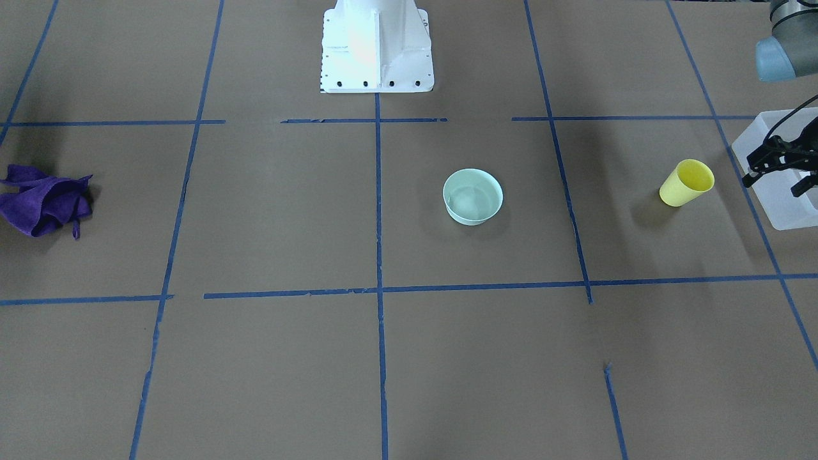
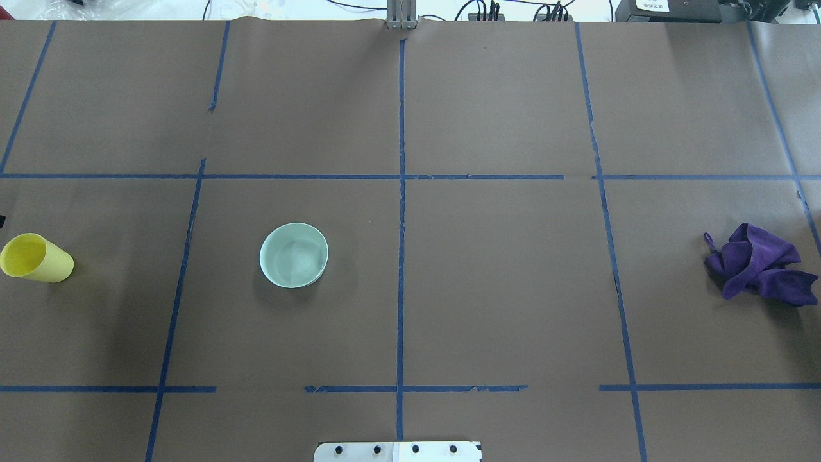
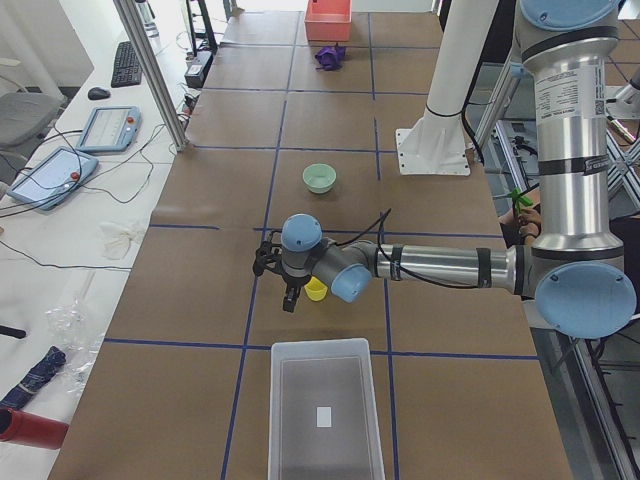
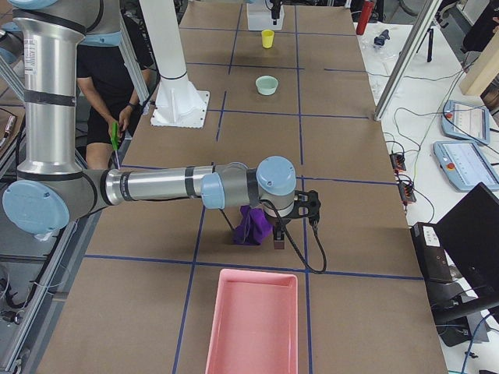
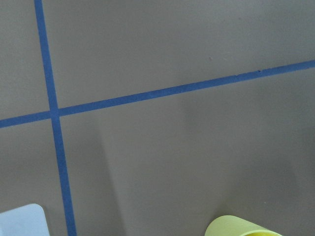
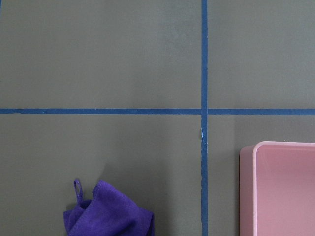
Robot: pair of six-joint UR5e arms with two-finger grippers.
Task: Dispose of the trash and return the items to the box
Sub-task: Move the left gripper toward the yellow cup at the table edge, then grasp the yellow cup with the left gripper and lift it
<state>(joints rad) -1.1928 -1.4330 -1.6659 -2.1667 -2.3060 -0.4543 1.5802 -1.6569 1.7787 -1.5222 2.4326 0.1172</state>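
Note:
The yellow cup (image 1: 687, 183) stands mouth up on the brown table at the robot's left; it also shows in the overhead view (image 2: 35, 258) and at the bottom edge of the left wrist view (image 5: 243, 227). The frosted-white box (image 1: 776, 191) lies just beyond it at the table's end (image 3: 325, 410). My left gripper (image 1: 776, 176) hovers between the cup and the box, open and empty. My right gripper (image 4: 292, 210) hangs by the purple cloth (image 4: 251, 224); I cannot tell whether it is open or shut.
A mint bowl (image 1: 473, 196) sits near the table's middle. The crumpled purple cloth (image 2: 760, 263) lies on the robot's right, with a pink tray (image 6: 280, 187) beyond it. The white robot base (image 1: 376, 45) stands at the table's edge.

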